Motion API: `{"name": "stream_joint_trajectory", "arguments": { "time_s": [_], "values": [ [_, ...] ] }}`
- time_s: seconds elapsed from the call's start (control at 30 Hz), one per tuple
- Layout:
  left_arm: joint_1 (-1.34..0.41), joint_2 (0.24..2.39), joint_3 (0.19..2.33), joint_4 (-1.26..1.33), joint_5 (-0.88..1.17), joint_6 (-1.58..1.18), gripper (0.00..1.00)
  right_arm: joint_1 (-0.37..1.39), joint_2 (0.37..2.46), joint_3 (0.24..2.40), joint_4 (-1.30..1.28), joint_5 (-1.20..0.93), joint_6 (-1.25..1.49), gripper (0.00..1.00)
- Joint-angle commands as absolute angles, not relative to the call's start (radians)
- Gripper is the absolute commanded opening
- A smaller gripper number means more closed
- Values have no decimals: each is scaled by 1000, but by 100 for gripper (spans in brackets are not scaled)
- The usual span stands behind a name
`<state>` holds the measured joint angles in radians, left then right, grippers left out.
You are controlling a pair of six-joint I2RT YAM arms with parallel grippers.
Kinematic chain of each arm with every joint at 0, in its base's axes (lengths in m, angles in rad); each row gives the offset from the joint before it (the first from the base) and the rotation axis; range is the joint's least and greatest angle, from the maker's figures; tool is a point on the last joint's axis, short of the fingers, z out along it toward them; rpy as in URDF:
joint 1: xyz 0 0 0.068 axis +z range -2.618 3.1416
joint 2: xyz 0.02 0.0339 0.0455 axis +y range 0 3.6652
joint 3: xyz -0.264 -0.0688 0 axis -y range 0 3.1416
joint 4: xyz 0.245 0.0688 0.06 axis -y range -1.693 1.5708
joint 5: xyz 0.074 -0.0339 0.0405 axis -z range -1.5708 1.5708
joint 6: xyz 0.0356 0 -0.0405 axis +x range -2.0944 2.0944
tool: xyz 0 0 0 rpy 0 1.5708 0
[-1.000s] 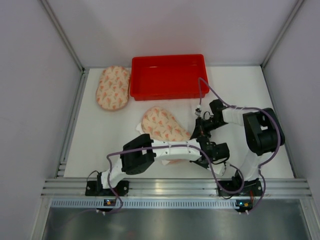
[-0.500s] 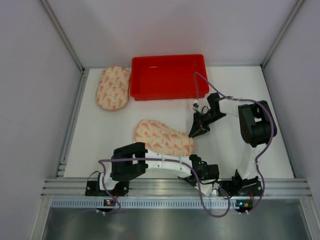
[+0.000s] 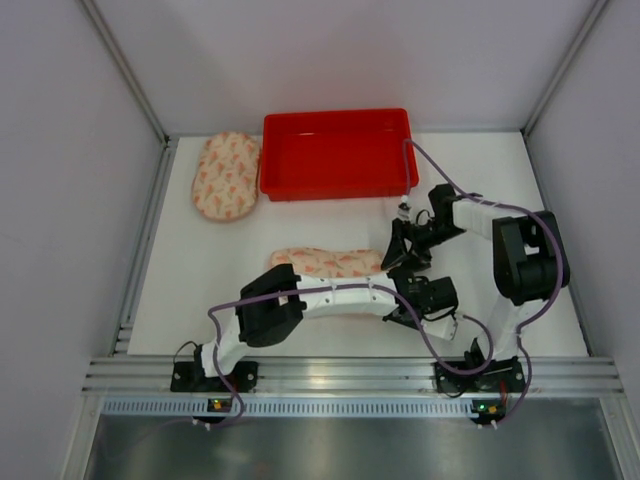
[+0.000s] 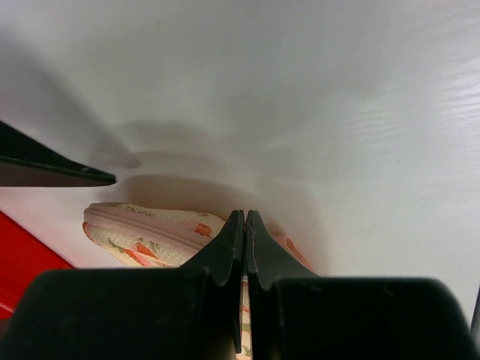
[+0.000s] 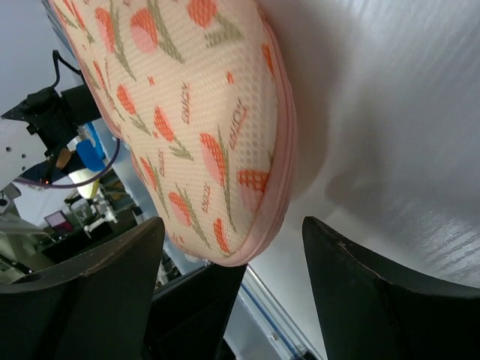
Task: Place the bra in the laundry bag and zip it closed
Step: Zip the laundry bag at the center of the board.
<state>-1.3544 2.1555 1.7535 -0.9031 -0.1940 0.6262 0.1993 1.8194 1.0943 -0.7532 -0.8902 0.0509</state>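
White tabletop (image 3: 200, 290), boxed in by grey walls (image 3: 60, 200). Right gripper (image 5: 229, 225) jaws spread wide either side of the floral mesh laundry bag (image 3: 325, 262), mid-tabletop. Left gripper (image 4: 244, 217) jaws pressed together at its edge. Behind, red plastic tray (image 3: 330, 192), with matching floral pouch (image 3: 226, 176) just left. Bag contents: cannot tell.

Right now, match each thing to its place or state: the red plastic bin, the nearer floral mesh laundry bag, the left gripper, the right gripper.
Things:
1. red plastic bin
2. nearer floral mesh laundry bag
3. left gripper
4. right gripper

Places or states:
A. jaws spread wide
B. tipped up on its edge
C. at the back of the table
D. jaws shut

Pairs: 1-C, 2-B, 3-D, 4-A
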Motion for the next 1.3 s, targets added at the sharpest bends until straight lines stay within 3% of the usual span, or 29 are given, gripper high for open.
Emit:
{"name": "stream_joint_trajectory", "arguments": {
  "time_s": [0.0,0.13,0.17,0.23,0.27,0.3,0.9,0.93,1.0,1.03,1.07,1.13,1.27],
  "values": [
    [-1356,2175,1804,-896,-222,635,0,193,1795,1062,-782,-934,23,74],
    [-1356,2184,1812,-888,-239,644,0,195,1822,1049,-761,-1002,47,60],
    [-1356,2183,1812,-890,-236,643,0,196,1825,1049,-759,-1006,49,44],
    [-1356,2180,1809,-890,-226,640,0,196,1836,1060,-759,-1000,49,25],
    [-1358,2175,1804,-891,-221,640,0,196,1839,1066,-756,-996,46,4],
    [-1359,2168,1792,-893,-204,641,0,195,1841,1075,-753,-989,48,0],
    [-1500,1974,1447,-891,-104,538,0,183,1954,1252,-696,-930,83,0],
    [-1497,1979,1453,-890,-119,543,0,183,1953,1255,-698,-933,89,6],
    [-1468,1996,1506,-891,-126,537,0,183,1938,1259,-710,-939,97,27],
    [-1453,2005,1528,-891,-123,532,0,183,1930,1255,-719,-939,101,53],
    [-1436,2013,1554,-893,-123,526,0,181,1907,1249,-724,-937,106,62],
    [-1395,2043,1621,-891,-149,528,0,173,1884,1229,-759,-939,100,75],
    [-1339,2098,1716,-890,-172,537,0,158,1838,1183,-834,-936,58,77]
  ]
}}
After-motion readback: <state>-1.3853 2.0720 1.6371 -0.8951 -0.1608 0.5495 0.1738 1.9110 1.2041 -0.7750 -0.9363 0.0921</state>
